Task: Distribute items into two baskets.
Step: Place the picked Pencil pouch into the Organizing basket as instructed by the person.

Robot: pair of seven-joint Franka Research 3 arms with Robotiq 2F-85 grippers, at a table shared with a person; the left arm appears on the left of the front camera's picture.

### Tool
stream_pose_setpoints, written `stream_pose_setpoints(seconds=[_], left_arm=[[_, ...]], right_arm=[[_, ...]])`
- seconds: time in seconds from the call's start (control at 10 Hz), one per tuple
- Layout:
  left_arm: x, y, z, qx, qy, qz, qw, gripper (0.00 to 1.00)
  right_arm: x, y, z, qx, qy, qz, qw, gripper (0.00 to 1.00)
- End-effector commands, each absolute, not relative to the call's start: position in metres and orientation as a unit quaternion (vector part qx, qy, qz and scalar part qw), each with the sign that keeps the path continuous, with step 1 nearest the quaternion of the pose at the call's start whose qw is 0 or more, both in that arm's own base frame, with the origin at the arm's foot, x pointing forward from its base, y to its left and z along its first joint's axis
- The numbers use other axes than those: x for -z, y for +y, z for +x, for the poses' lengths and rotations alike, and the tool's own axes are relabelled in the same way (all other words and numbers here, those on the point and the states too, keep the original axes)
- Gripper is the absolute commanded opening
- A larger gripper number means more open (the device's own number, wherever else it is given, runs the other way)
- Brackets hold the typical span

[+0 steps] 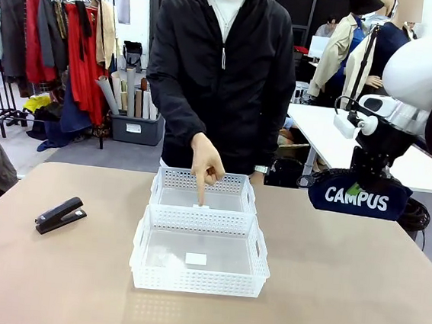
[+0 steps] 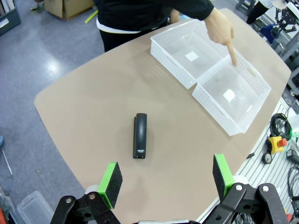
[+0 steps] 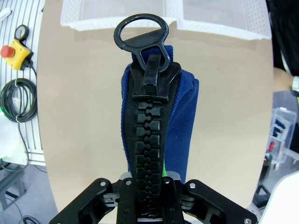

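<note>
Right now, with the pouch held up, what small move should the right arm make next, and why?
Probably carry the pouch left, over the far basket. The right tool is shut on it, above the table, and the person's finger seems to point into that basket.

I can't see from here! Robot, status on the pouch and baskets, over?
Left gripper open, aimed at the stapler. Right gripper shut on CAMPUS pouch, held aloft. Near basket and far basket empty. Person's hand pointing where they meet.
</note>
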State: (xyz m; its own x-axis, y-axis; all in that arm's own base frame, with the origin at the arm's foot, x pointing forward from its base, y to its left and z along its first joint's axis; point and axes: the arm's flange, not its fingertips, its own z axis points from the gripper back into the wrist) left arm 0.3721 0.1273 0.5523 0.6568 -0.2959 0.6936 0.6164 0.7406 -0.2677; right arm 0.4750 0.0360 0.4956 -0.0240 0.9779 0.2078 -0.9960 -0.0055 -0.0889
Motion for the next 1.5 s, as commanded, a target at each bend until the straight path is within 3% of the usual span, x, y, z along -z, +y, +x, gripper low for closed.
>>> stream_pose_setpoints(seconds=[0.0, 0.4, 1.4], left_arm=[[-0.553, 0.128, 0.371, 0.261, -0.324, -0.248, 0.875, 1.0], [-0.553, 0.128, 0.371, 0.261, -0.324, -0.248, 0.875, 1.0], [-0.553, 0.128, 0.371, 0.261, -0.324, -0.248, 0.875, 1.0]], right_arm=[[-0.497, 0.036, 0.473, -0.705, -0.108, 0.045, 0.7, 0.0], [-0.496, 0.036, 0.475, -0.708, -0.105, 0.043, 0.697, 0.0], [-0.5, 0.129, 0.409, -0.74, -0.108, 0.045, 0.662, 0.0]])
